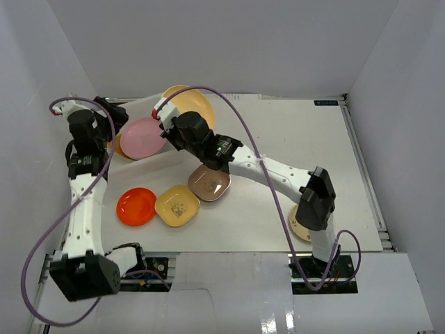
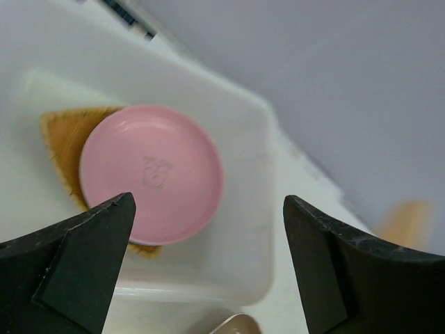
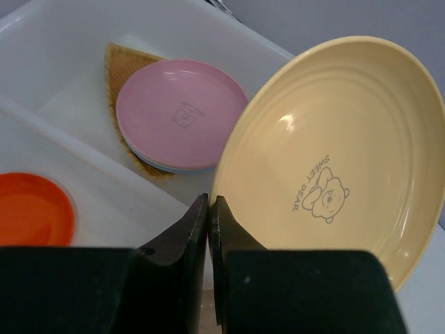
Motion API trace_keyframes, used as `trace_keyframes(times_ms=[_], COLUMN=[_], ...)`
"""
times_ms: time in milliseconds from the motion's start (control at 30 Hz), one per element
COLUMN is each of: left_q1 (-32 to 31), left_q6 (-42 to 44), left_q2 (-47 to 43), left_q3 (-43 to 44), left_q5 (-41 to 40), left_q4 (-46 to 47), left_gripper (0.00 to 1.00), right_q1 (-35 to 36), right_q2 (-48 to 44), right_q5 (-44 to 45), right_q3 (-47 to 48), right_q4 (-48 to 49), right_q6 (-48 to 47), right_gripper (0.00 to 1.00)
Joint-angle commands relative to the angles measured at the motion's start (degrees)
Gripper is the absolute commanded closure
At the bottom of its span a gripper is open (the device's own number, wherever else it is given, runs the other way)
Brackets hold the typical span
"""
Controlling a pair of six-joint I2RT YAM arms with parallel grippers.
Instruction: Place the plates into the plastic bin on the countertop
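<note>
Right pincer: the right gripper (image 3: pixel 210 229) is clenched on the near rim of a pale yellow round plate (image 3: pixel 334 160), fingers almost meeting with the edge between them.
Held plate: it stands steeply tilted with its hollow facing the wrist camera, and a bear print and the words "SWEET DEAR" show. In the top view it sits at the far right end of the bin. I cannot tell if it touches the bin.
Left pincer: the left gripper (image 2: pixel 208 200) is released, fingers spread wide and grasping nothing, above the bin's left end.
Bin: the white translucent plastic tub (image 2: pixel 240 229) is at the far left of the white countertop (image 1: pixel 306 139).
Inside the bin: a pink round plate (image 3: pixel 181 115) lies flat on top of a stack. A pale blue rim (image 3: pixel 163 165) shows just under it, with a brown rounded-square plate (image 3: pixel 122 62) at the bottom.
Outside the bin: an orange-red round plate (image 1: pixel 136 206), a yellow rounded-square plate (image 1: pixel 177 205) and a brown rounded-square dish (image 1: pixel 208 183) lie close together in front of it.
Near right: a beige plate (image 1: pixel 300 226) is partly hidden under the right arm.
</note>
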Motion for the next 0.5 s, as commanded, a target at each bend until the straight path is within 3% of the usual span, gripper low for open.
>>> trace_keyframes(times_ms=[0, 67, 167, 300, 467], left_q1=[0.15, 0.15, -0.29, -0.99, -1.87], left_q6=[-0.52, 0.18, 1.42, 3.35, 4.93], left_q2=[-12.31, -13.12, -13.91, -14.96, -15.84], left_q3=[3.20, 11.15, 15.77, 24.36, 27.12], left_q5=[2.84, 6.85, 12.23, 15.67, 18.66], left_q4=[2.10, -4.45, -7.65, -11.88, -13.81], left_gripper=[0.02, 0.02, 0.02, 0.02, 0.02], right_q1=[0.33, 0.42, 0.51, 0.42, 0.42], right_q2=[5.63, 10.46, 17.23, 26.81, 35.34], right_q5=[-10.13, -14.01, -22.27, -24.32, -25.63], right_q3=[8.16, 12.01, 15.80, 26.34, 31.46], right_q4=[5.32, 6.74, 12.18, 15.52, 20.53], right_q6=[-4.90, -5.86, -7.44, -11.30, -12.20], right_gripper=[0.92, 0.92, 0.92, 0.92, 0.92])
